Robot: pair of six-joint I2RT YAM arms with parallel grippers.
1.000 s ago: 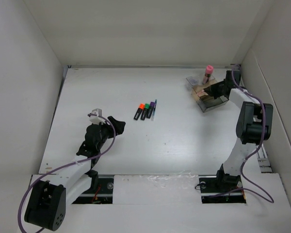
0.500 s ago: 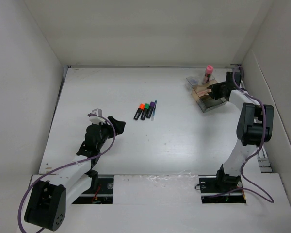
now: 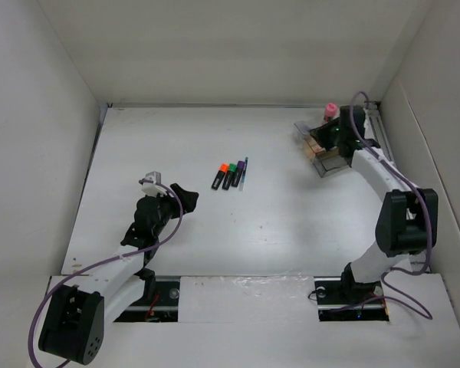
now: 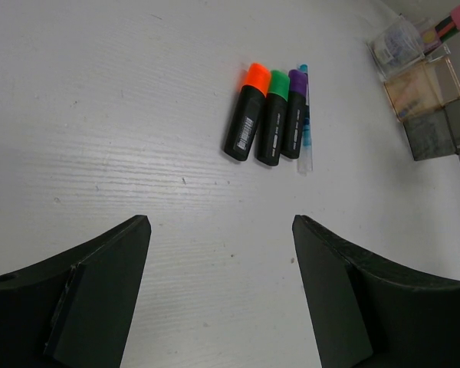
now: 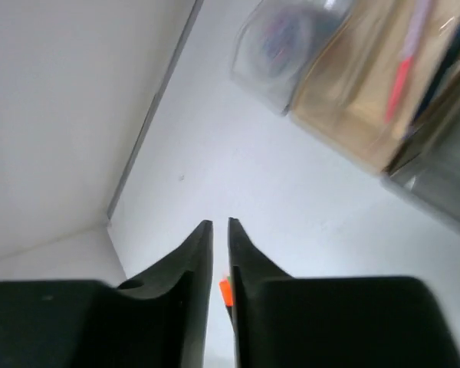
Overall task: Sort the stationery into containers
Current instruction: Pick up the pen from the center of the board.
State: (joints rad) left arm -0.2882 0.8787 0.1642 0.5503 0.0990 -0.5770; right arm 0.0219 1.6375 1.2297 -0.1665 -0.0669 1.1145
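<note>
Three stubby black highlighters lie side by side mid-table: orange cap [image 3: 219, 175] [image 4: 247, 111], green cap [image 3: 229, 175] [image 4: 271, 116], purple cap [image 3: 238, 170] [image 4: 294, 113], with a thin clear-and-blue pen [image 3: 244, 172] [image 4: 303, 119] beside them. The brownish clear box [image 3: 333, 159] [image 4: 425, 96] [image 5: 368, 100] stands at the far right, pens visible inside. My left gripper [image 3: 185, 195] [image 4: 221, 222] is open and empty, short of the highlighters. My right gripper [image 3: 327, 138] [image 5: 220, 222] hovers over the box, jaws nearly touching, with nothing between them.
A pink-capped item [image 3: 330, 110] stands upright at the box's far end. A small clear compartment [image 5: 280, 50] adjoins the box's tan part. White walls enclose the table on the left, back and right, and the box sits close to the right wall.
My right arm has swung from the box's right side to over the box, closer to the pink-capped item. The left arm and the highlighters have not moved.
</note>
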